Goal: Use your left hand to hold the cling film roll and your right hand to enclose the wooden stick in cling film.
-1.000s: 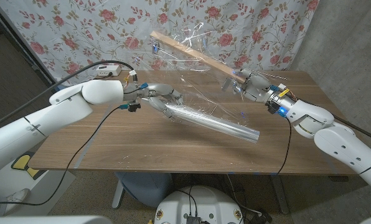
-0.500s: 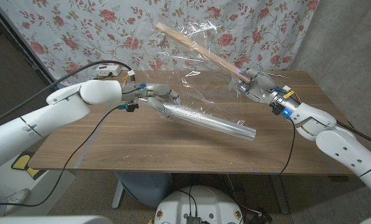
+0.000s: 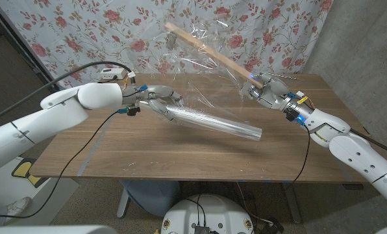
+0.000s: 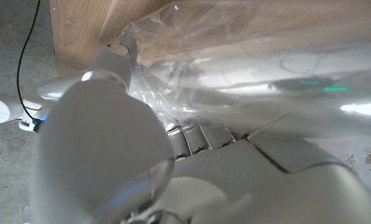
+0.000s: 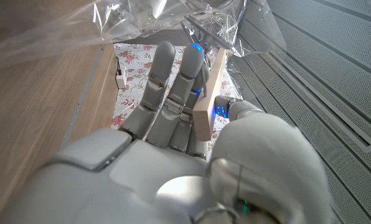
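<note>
We see two hands at work over one wooden surface [image 3: 148, 153]. Our left hand [image 3: 156, 97] is closed around the left end of the single cling film roll [image 3: 213, 123], fingers wrapped over it; the roll slants from that hand, over the surface's left half, down toward the middle of the surface, where its free end lies low over the wood, and we cannot tell whether it touches. Our right hand [image 3: 263, 90], near the far right part of the surface, grips one wooden stick [image 3: 210, 53] by its lower end, thumb on one side and fingers on the other, as the right wrist view shows [image 5: 205, 102]. The stick is lifted clear of the surface and tilts up and away toward the far left, ending in front of the flowered curtain [image 3: 83, 32]. One loose sheet of cling film [image 3: 193, 71] stretches from the roll up to the stick, crinkled and draped around the stick's length. One white power strip [image 3: 110, 75] lies at the far left edge of the surface
</note>
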Controlling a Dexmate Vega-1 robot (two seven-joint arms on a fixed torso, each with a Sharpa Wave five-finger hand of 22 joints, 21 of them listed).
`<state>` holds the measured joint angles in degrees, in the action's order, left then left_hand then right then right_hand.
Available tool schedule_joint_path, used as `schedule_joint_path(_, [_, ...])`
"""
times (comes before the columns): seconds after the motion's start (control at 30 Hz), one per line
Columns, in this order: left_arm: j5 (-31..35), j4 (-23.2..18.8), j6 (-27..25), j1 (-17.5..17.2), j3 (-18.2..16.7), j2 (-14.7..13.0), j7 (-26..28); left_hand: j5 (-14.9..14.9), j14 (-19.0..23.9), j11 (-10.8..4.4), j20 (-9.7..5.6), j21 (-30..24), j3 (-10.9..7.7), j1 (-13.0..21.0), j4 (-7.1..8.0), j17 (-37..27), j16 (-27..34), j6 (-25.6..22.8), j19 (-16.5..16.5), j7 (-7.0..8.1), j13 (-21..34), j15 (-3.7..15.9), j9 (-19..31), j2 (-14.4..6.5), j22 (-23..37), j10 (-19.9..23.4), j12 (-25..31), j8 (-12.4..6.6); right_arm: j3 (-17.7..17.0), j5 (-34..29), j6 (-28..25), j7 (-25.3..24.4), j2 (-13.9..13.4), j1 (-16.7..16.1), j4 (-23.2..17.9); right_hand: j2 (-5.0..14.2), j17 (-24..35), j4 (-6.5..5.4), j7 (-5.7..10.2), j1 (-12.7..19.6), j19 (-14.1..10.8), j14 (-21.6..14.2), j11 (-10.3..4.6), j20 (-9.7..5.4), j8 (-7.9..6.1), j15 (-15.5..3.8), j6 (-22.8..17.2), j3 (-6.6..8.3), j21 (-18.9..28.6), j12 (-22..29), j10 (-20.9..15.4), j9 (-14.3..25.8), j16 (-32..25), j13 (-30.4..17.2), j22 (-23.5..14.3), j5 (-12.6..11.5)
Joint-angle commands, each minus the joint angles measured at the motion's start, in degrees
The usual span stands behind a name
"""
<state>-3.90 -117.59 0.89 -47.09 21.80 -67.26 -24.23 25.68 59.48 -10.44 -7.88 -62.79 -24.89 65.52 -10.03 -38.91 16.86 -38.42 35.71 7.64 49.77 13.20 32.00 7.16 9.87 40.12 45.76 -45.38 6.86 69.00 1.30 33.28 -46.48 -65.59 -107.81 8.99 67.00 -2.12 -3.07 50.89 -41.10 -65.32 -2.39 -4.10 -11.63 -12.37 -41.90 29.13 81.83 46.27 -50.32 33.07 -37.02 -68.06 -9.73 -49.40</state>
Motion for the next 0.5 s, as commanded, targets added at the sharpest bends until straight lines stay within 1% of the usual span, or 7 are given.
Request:
schedule_joint_path(0.03, [2.9, 0.4, -2.0, -0.3, -1.0, -0.4, 3.4, 0.3, 0.6, -0.07, -0.29, -0.3, -1.61, 6.3, 1.1, -0.3, -0.4, -1.3, -0.2, 0.94, 0.3, 0.02, 4.4, -7.8, 0.1, 0.6, 0.0, -5.61, 1.0, 0.1, -0.8, 2.5, 0.8, 1.7, 2.2, 1.17, 0.0, 9.49, 4.59, 0.7, -0.2, 0.2, -3.8, -2.75, -0.1, -0.21, -5.2, 15.93, 0.5, 0.3, -4.1, 0.2, 0.2, -0.4, -0.2, -0.3])
schedule_joint_path(0.07, [1.7, 1.0, -2.4, -0.2, -1.0, 0.0, 3.0, 0.3, 0.6, -0.07, -0.29, -0.3, -1.62, 6.3, 1.1, -0.3, -0.4, -1.3, -0.2, 0.94, 0.3, 0.03, 4.4, -7.8, 0.1, 0.6, 0.0, -5.62, 1.1, 0.0, -0.8, 2.8, 0.9, 1.9, 2.3, 1.21, 0.0, 9.49, 4.61, 0.7, -0.2, 0.2, -3.74, -2.75, -0.1, -0.22, -5.1, 15.96, 0.5, 0.4, -4.1, 0.2, 0.2, -0.5, -0.2, -0.3])
schedule_joint_path(0.13, [3.1, 1.0, -2.7, 0.0, -0.7, -0.2, 3.6, 0.3, 0.7, -0.11, -0.28, -0.3, -1.62, 6.3, 1.08, -0.4, -0.4, -1.4, -0.2, 0.87, 0.2, 0.01, 4.2, -7.8, 0.1, 0.7, -0.1, -5.59, 1.2, 0.2, -0.9, 3.2, 1.0, 2.2, 2.5, 1.18, 0.0, 9.48, 4.57, 0.7, -0.1, 0.2, -3.81, -2.76, -0.1, -0.21, -5.2, 15.95, 0.5, 0.3, -4.2, 0.3, 0.2, -0.2, -0.2, -0.3])
schedule_joint_path(0.27, [2.7, 2.1, -3.4, 0.7, -0.3, 0.3, 3.0, 0.3, 0.8, -0.22, -0.27, -0.4, -1.62, 6.3, 1.08, -0.5, -0.5, -1.5, -0.3, 0.93, 0.5, 0.02, 4.2, -7.8, 0.1, 0.6, 0.0, -5.63, 1.3, 0.2, -1.1, 4.0, 0.9, 2.6, 2.8, 1.21, 0.2, 9.47, 4.62, 0.7, -0.2, 0.0, -3.87, -2.74, -0.09, -0.21, -5.1, 15.96, 0.5, 0.3, -4.0, 0.3, 0.0, -0.2, -0.2, -0.3])
schedule_joint_path(0.3, [3.2, 2.0, -3.5, 0.9, -0.1, 0.2, 3.1, 0.3, 0.8, -0.21, -0.27, -0.4, -1.62, 6.3, 1.08, -0.5, -0.5, -1.4, -0.3, 0.95, 0.5, 0.01, 4.3, -7.8, 0.1, 0.7, 0.0, -5.67, 1.3, 0.5, -1.4, 4.1, 0.9, 2.7, 2.9, 1.19, 0.1, 9.47, 4.61, 0.7, -0.1, 0.1, -3.67, -2.75, -0.08, -0.23, -5.1, 15.94, 0.5, 0.3, -4.0, 0.3, 0.1, -0.2, -0.2, -0.3])
schedule_joint_path(0.4, [3.4, 2.5, -3.7, 1.3, -0.1, 0.5, 3.3, 0.3, 0.9, -0.17, -0.28, -0.4, -1.62, 6.3, 1.09, -0.6, -0.5, -1.4, -0.3, 0.88, 0.2, 0.02, 4.4, -7.7, 0.1, 0.8, -0.1, -5.75, 1.6, 0.4, -1.5, 5.1, 0.9, 3.2, 3.5, 1.21, 0.1, 9.47, 4.55, 0.7, -0.2, 0.1, -4.04, -2.74, -0.09, -0.23, -5.2, 15.99, 0.5, 0.4, -3.9, 0.3, 0.1, -0.5, -0.2, -0.3])
schedule_joint_path(0.5, [3.9, 2.6, -4.0, 1.9, 0.1, 0.7, 3.4, 0.3, 0.9, -0.2, -0.27, -0.5, -1.61, 6.2, 1.12, -0.6, -0.6, -1.5, -0.3, 0.82, 0.4, 0.03, 4.2, -7.7, 0.1, 0.8, -0.1, -5.69, 1.8, 0.6, -1.9, 5.9, 1.0, 3.6, 4.0, 1.21, 0.1, 9.5, 4.52, 0.8, -0.2, 0.1, -3.86, -2.71, -0.04, -0.24, -5.1, 15.99, 0.6, 0.6, -4.0, 0.3, 0.1, -0.6, -0.2, -0.3])
